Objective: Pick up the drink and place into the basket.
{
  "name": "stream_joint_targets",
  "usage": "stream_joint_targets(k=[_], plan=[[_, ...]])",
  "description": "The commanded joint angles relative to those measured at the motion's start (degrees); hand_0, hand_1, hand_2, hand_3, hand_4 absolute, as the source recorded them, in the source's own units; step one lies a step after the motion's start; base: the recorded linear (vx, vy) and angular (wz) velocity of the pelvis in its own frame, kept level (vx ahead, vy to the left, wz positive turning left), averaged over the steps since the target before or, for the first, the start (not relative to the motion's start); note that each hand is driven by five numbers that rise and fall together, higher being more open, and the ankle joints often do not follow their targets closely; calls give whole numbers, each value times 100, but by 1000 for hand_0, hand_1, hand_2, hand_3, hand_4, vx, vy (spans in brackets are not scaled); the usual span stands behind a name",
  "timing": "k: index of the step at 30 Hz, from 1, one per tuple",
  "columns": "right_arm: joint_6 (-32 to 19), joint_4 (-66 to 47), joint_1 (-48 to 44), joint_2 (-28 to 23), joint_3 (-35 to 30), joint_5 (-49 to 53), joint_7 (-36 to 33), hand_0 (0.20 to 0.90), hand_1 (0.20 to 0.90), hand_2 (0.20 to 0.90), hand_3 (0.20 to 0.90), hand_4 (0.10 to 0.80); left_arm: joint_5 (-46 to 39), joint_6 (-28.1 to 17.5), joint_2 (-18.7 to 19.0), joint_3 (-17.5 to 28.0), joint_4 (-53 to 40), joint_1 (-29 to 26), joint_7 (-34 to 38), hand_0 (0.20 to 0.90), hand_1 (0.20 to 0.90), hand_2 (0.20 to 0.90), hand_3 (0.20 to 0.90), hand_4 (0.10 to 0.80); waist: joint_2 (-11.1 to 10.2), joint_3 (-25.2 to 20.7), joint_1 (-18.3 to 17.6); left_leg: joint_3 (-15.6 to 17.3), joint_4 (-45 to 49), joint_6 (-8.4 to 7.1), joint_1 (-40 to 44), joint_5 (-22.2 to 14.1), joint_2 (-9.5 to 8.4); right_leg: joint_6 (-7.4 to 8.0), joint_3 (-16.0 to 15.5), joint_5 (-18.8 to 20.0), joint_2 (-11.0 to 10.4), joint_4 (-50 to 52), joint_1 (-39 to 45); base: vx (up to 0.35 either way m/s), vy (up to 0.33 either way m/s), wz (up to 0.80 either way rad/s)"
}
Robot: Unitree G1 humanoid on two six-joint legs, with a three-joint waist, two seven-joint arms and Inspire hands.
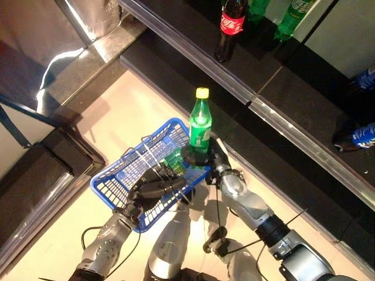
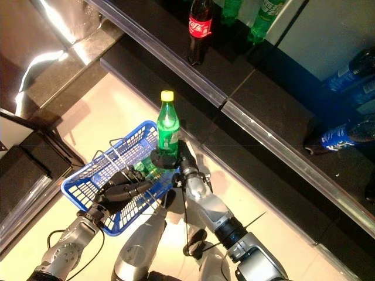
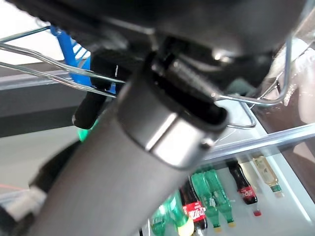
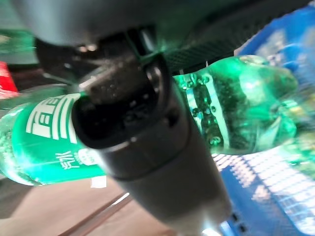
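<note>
Green bottle (image 1: pixel 200 130), yellow cap, upright at frame centre, its base over the right rim of the blue basket (image 1: pixel 111 188). Right hand (image 1: pixel 205 159): fingers curled round the bottle's lower body, clamped on it. Left hand (image 1: pixel 153 186): fingers curled on the basket's wire handles (image 3: pixel 59 73), at lower centre-left.

Surface: pale floor (image 1: pixel 117 126) running from upper left to lower right beneath the basket.

Surroundings: dark shelving (image 1: pixel 293 99) with metal edge strips across the upper right, carrying a red-labelled dark cola bottle (image 1: pixel 229 26), green bottles (image 1: pixel 292 17) at the top edge, blue bottles (image 1: pixel 363 136) at far right. Dark cabinet (image 1: pixel 35 175) at left.

Open room: floor strip between shelving and cabinet.
</note>
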Motion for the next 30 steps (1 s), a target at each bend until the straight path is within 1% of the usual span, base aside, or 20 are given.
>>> stream_joint_targets(k=[1,6,10,15,22,26,28,30], plan=[[-1001,-188,-378,503,343,-10,205,300,300,300,200,100,-386,-550,-433,-83,-2697,-815,-1754,300,300,300,200,100,426,-739,-10,-313,417,-50,337,-398,-30,-182,-117,771,-96,-318,383,0,0,0],[-1113,1046,-392,429,312,174,233,300,300,300,200,100,-575,-384,-403,-88,-2806,-883,-2033,300,300,300,200,100,474,-803,96,-389,326,-72,341,-370,-67,-158,-215,806,-108,-421,440,3,-6,3],[-1312,1805,-488,402,154,211,323,300,300,300,200,100,-816,-255,-333,-58,-2921,-975,-2278,300,300,300,200,100,523,-793,167,-463,263,-72,337,-356,-102,-133,-282,842,-121,-479,459,-13,-5,10],[-1335,2292,-630,451,27,122,383,300,300,300,200,100,-782,-152,-291,-56,-3044,-1080,-2393,300,300,300,200,100,559,-780,208,-521,231,-48,343,-344,-141,-103,-292,884,-135,-487,451,10,6,6],[-1330,2508,-589,582,2,147,431,300,300,300,200,100,-843,-86,-272,-39,-3113,-1188,-2484,300,300,300,200,100,586,-755,203,-537,215,-12,309,-330,-188,-60,-262,941,-157,-507,399,0,0,0],[-1242,2763,-517,650,3,410,732,300,300,300,200,100,-868,2,-266,-19,-3220,-1225,-2653,300,300,300,200,100,602,-738,201,-530,165,12,314,-317,-197,-38,-241,972,-161,-547,386,0,0,0],[-1049,2927,-511,698,-4,627,1075,300,300,300,200,100,-867,12,-220,-66,-3282,-1300,-2765,300,300,300,200,100,609,-736,197,-522,142,25,311,-310,-205,-31,-239,980,-162,-570,386,0,0,0],[-890,3056,-530,727,42,638,1371,300,300,300,200,100,-851,55,-195,-95,-3348,-1352,-2843,300,300,300,200,100,610,-736,208,-520,141,33,300,-306,-210,-29,-239,987,-167,-576,380,0,0,0]])
